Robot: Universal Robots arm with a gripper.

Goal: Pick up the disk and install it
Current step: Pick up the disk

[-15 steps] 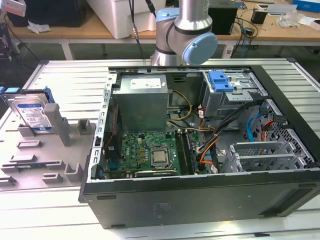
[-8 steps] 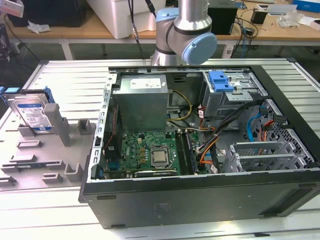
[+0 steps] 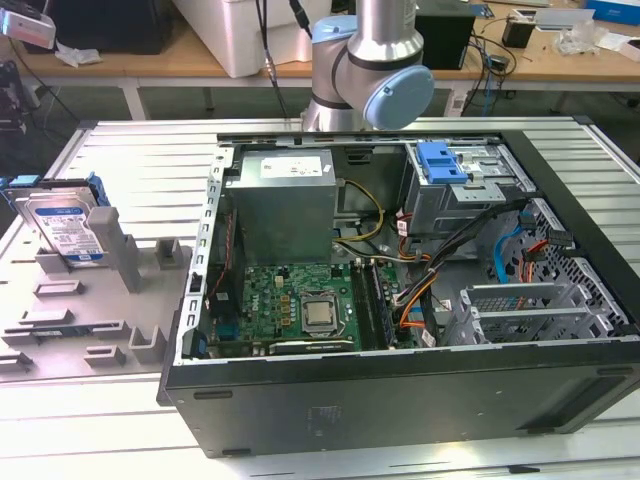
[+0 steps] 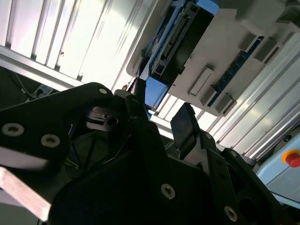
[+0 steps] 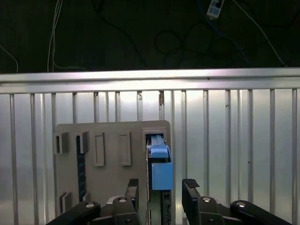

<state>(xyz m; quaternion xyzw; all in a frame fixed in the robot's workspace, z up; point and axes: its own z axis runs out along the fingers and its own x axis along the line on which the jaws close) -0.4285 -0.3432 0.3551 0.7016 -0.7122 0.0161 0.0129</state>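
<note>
Two black fingers [image 5: 191,187] of your gripper [image 5: 161,182] stand well spread in the first wrist view, with nothing in their grip, and the second wrist view shows the gripper [image 4: 161,101] with the same wide gap. Through that gap in the first wrist view you look at the blue-framed end of the disk [image 5: 161,168], which stands on edge in a slot of the grey holder plate [image 5: 112,154]; the fingers do not touch it. In the second wrist view you see the disk [image 4: 180,33] edge-on, dark with blue trim, seated in that holder. In the exterior view you will find the disk [image 3: 62,228] at the exterior view's left, upright and leaning a little against a grey post of the holder plate [image 3: 110,290], its white-and-blue label facing the camera. The holder lies on the ribbed metal worktop [image 3: 140,160], just beside the open computer case [image 3: 400,400]. Your arm [image 3: 372,70] rises at the far side of the case.
</note>
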